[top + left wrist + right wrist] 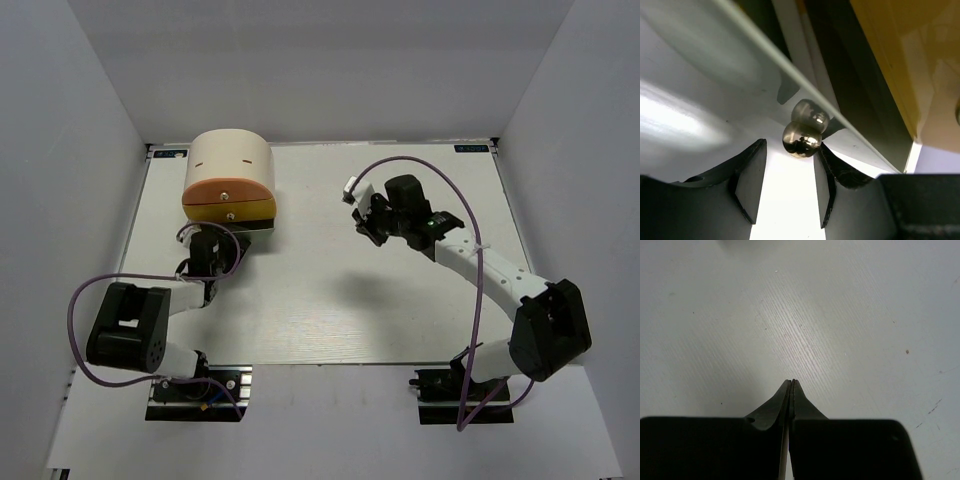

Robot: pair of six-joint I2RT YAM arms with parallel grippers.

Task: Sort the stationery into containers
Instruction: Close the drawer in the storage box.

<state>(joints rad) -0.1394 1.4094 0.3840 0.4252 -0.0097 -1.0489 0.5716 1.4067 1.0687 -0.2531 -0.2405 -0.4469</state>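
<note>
The beige half-cylinder cabinet [230, 155] stands at the far left of the table, with an orange drawer front [228, 190] above a yellow one [230, 210]. My left gripper [217, 243] is right in front of it. In the left wrist view it [790, 149] is open, with a shiny round knob [801, 140] of a glossy pale drawer front [715, 90] at its fingertips, by the right finger. A thin white pen [795, 45] lies in the dark gap behind that front, below the yellow drawer [890, 45]. My right gripper [368, 222] [792, 383] is shut and empty above bare table. No other stationery shows.
White walls enclose the table [330, 300] on three sides. The right arm [480, 265] reaches in from the near right, with a purple cable looped over it. The left arm's elbow [130, 325] sits at the near left.
</note>
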